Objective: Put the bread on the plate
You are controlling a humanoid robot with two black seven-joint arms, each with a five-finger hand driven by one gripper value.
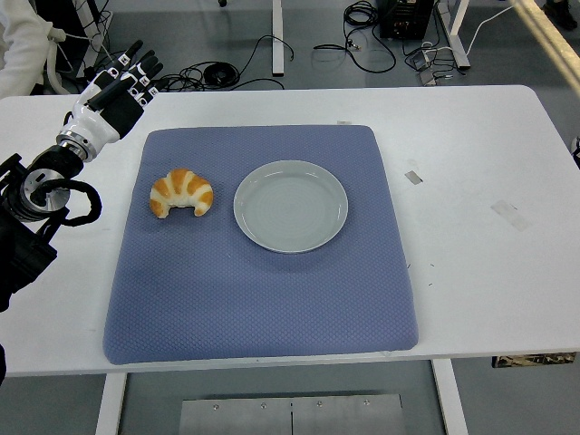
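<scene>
One robot hand (pixel 116 96), left, raised off mat's corner, fingers extended, empty; bread (pixel 181 193) beside plate (pixel 291 206).

Your view cuts the left arm (pixel 36 195) off at the left edge; the surface (pixel 471 181) runs past the right edge.

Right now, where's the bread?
In the head view the bread lies on the blue mat, left of the plate and apart from it, with the left hand up beyond it.

A white table (pixel 471 272) carries a blue mat (pixel 263 299) and small tape scraps (pixel 413 177).
</scene>
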